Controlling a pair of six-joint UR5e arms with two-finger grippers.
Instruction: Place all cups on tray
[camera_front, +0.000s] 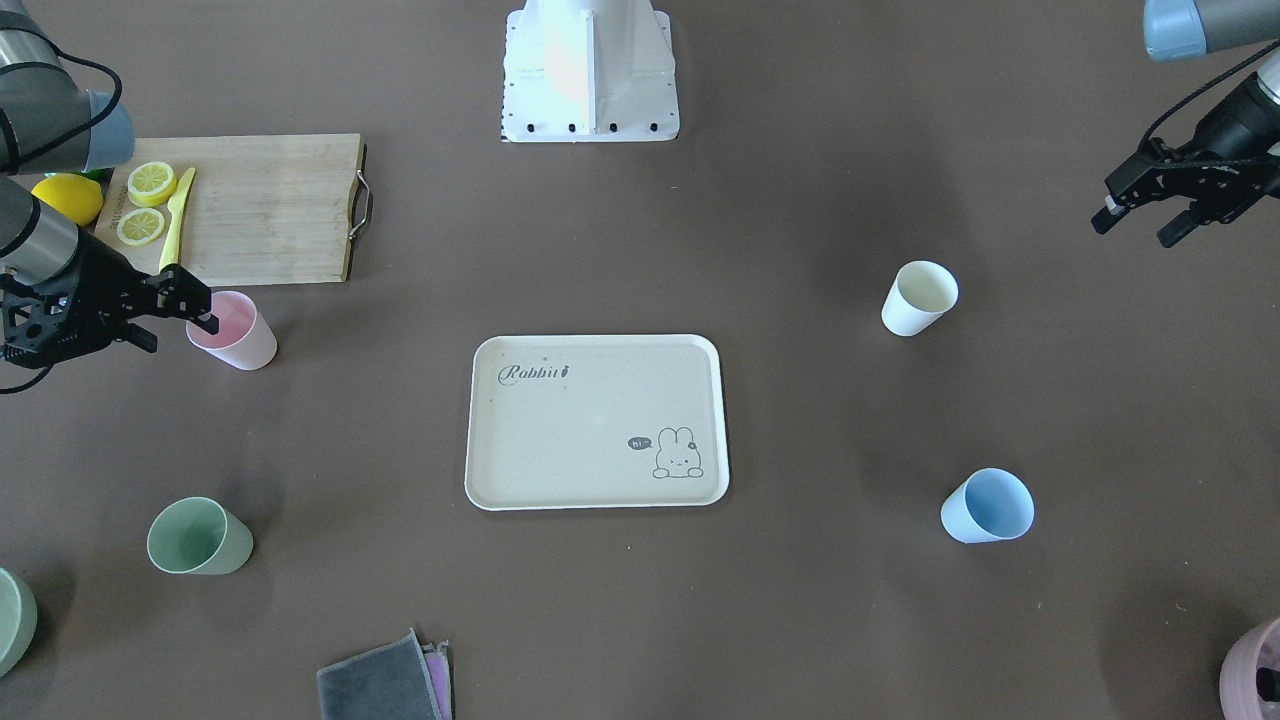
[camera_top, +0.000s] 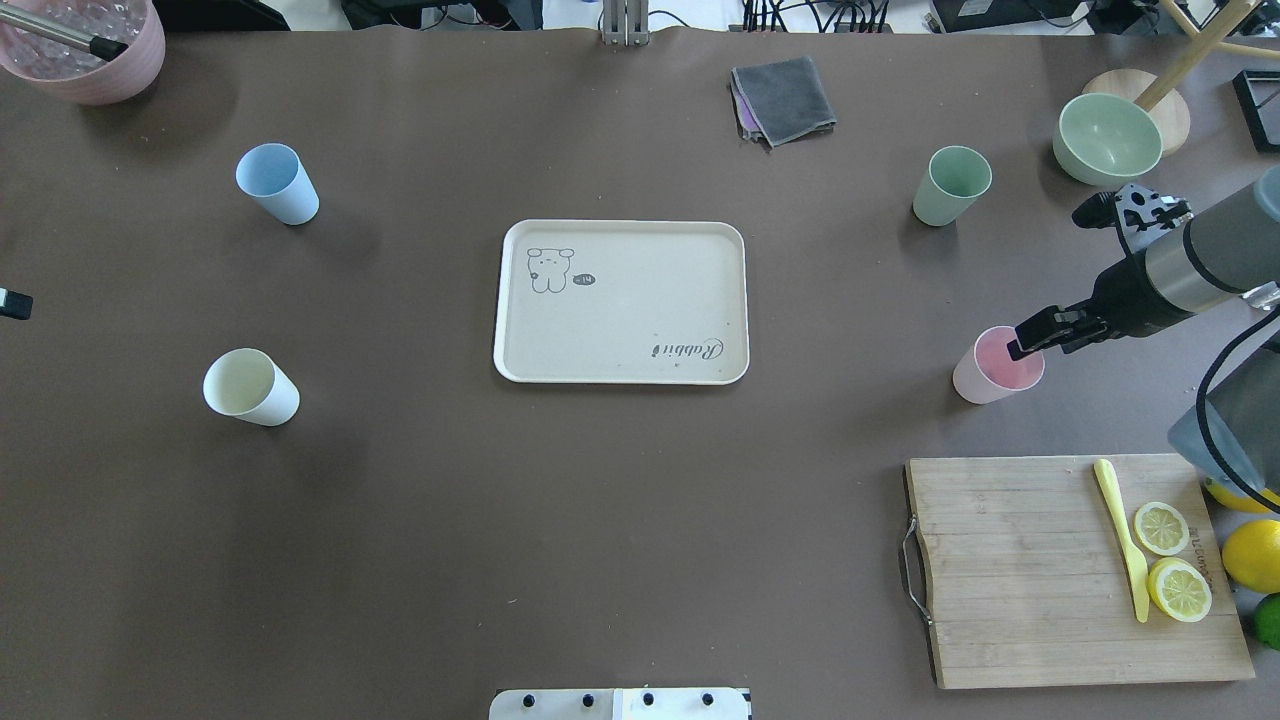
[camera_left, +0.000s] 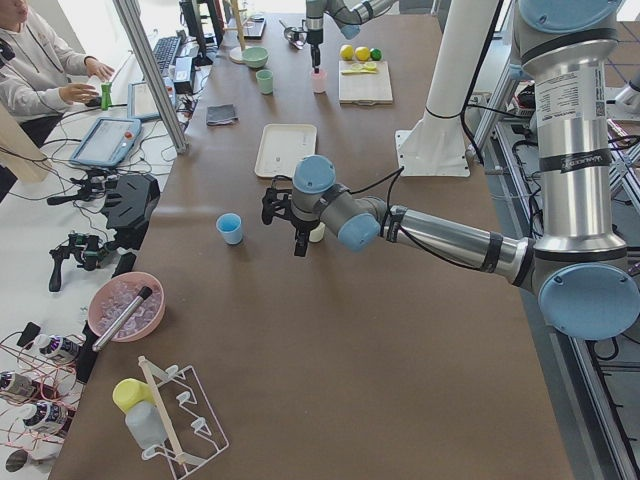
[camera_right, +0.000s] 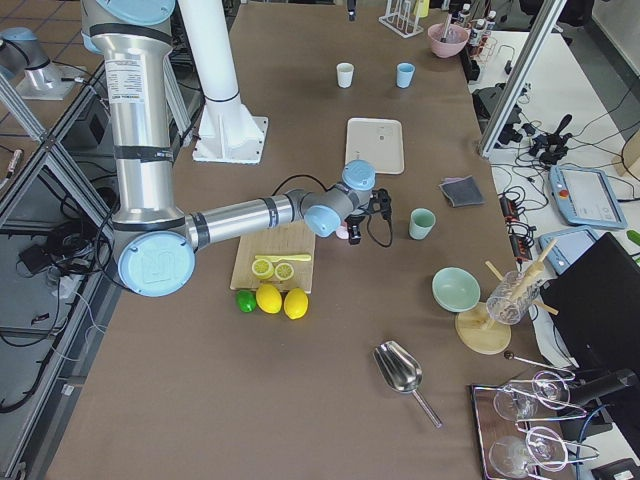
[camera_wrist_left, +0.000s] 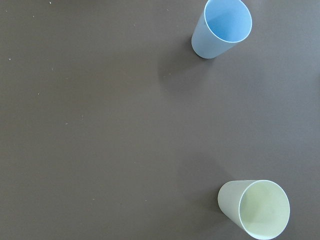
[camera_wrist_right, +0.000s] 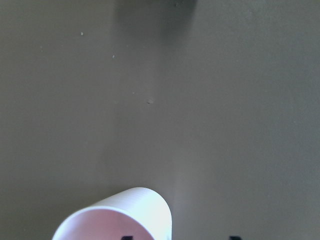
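Front view: the tray (camera_front: 596, 420) at centre is bare. Pink cup (camera_front: 235, 340) sits left, green cup (camera_front: 200, 537) lower left, white cup (camera_front: 918, 298) right, blue cup (camera_front: 987, 506) lower right. My right pincer (camera_front: 180, 318) is spread astride the pink rim. My left pincer (camera_front: 1135, 230), upper right, is spread and empty. Overhead: same layout. Right wrist: pink rim at the bottom edge. All four placements are left to do, I judge.

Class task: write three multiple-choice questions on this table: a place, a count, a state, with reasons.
1. Where is the right hand? A over the lemons B at the pink cup C on the grey cloth
2. How many cups are on the tray? A four B two C none
3. How do the cups stand? A upright B tipped over C stacked
Key: B, it hangs at that cup's rim; C, the tray is bare; A, white cup, green cup and blue cup also open upward.
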